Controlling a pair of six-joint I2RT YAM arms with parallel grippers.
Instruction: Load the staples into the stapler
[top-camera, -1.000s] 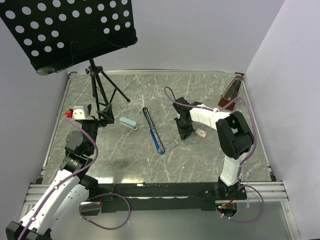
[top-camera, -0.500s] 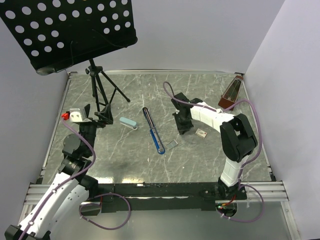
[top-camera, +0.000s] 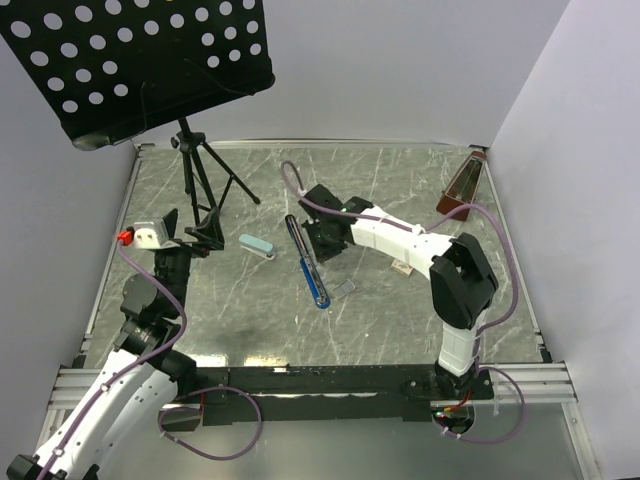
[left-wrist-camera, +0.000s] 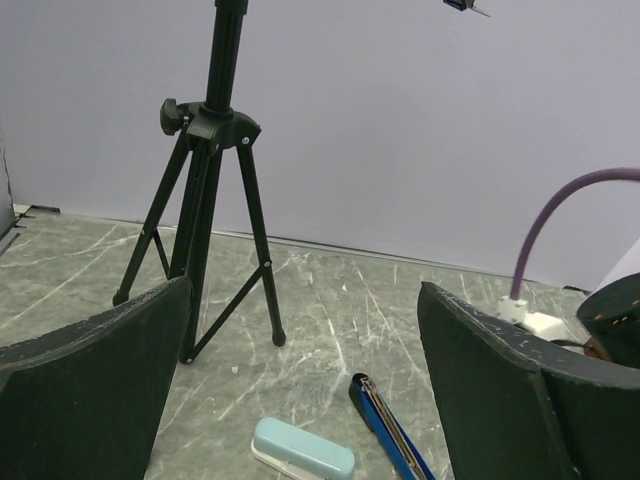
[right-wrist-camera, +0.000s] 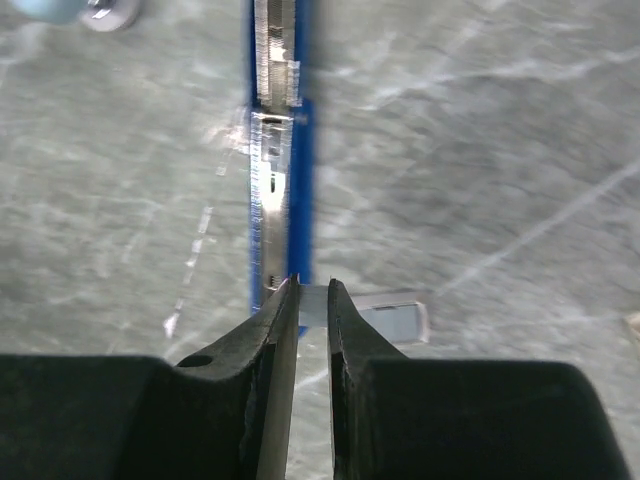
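Stapler (top-camera: 312, 280) lies swung open and flat at about the middle of the table, its length running from the far side toward the near edge, blue half nearer the arms' bases and channel facing up. My right gripper (right-wrist-camera: 310, 290) hangs low over it. Through the wrist camera the tips sit above one end of the open channel, drawn almost together with only a thin slit between them. A strip of staples is nipped in that slit, showing silvery-grey there. The staple box (top-camera: 403, 268) sits right of the table's middle, just beside the right forearm, and a small clear scrap (top-camera: 343, 289) lies close to the stapler's near end. My left gripper (left-wrist-camera: 305, 330) is spread wide near the left edge by the tripod (left-wrist-camera: 222, 125), touching nothing. I judge this to be the loading step itself, lining up over the magazine. The next move calls for squaring the slit with the channel, lowering gently until a strip seats between the rails, then letting go. A small skew would drop it beside the rail.
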